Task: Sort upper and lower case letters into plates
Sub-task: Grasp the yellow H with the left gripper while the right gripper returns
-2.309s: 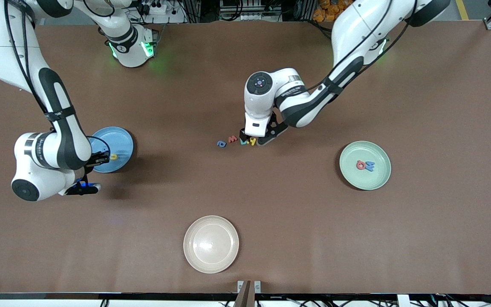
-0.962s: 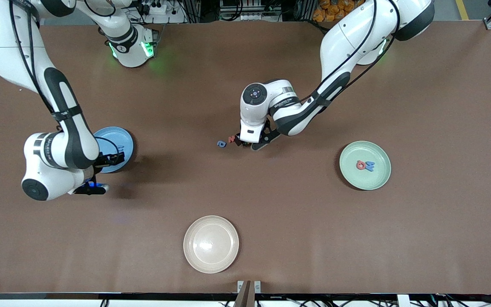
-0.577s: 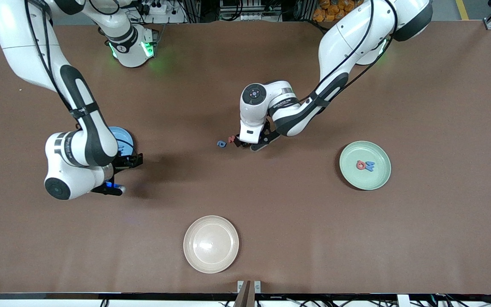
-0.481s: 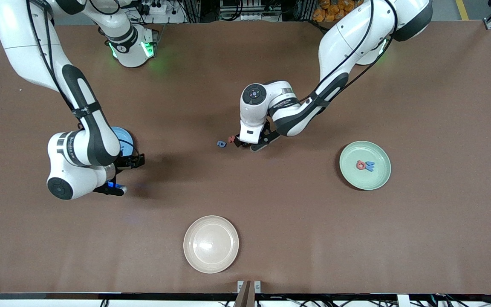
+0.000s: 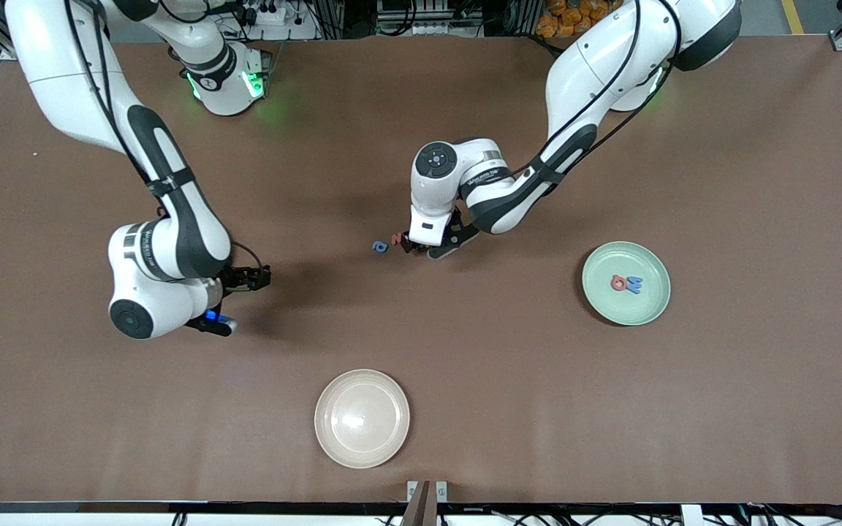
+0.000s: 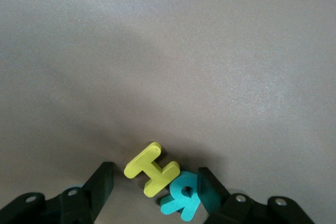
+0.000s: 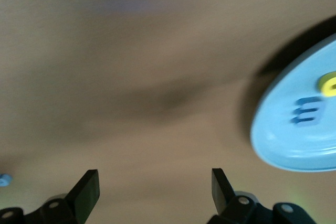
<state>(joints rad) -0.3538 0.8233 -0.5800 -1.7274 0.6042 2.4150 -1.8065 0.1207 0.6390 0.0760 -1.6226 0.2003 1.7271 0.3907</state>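
Letters are the point of the job: a yellow H [image 6: 152, 176] and a teal R [image 6: 181, 200] lie flat on the brown surface [image 5: 465, 351] between the fingers of the left tool [image 6: 157, 192], the R touching one finger, the H overlapping it slightly. Each piece looks thin, stiff and very light, probably foam or plastic, so it should slide or flip at a careless nudge. A pinch across the H's edges seems the safest hold, though the R sits so close that both may get caught together. The left tool's fingers stand apart around the pair, not yet clamped on either. Just beside this tool, toward the right arm's end, lie a red letter [image 5: 396, 238] and a blue letter [image 5: 380, 247].

The left arm reaches in from its base, wrist bent straight down over the surface's middle. The right tool [image 5: 234, 299] hangs low over bare surface, fingers wide apart and empty; the blue plate [image 7: 294, 124] holding a blue m [image 7: 305, 112] and a yellow letter [image 7: 329, 83] shows near it in the right wrist view. The mint plate [image 5: 651, 310], toward the left arm's end, holds a red letter [image 5: 618, 283] and a blue one [image 5: 634, 283].
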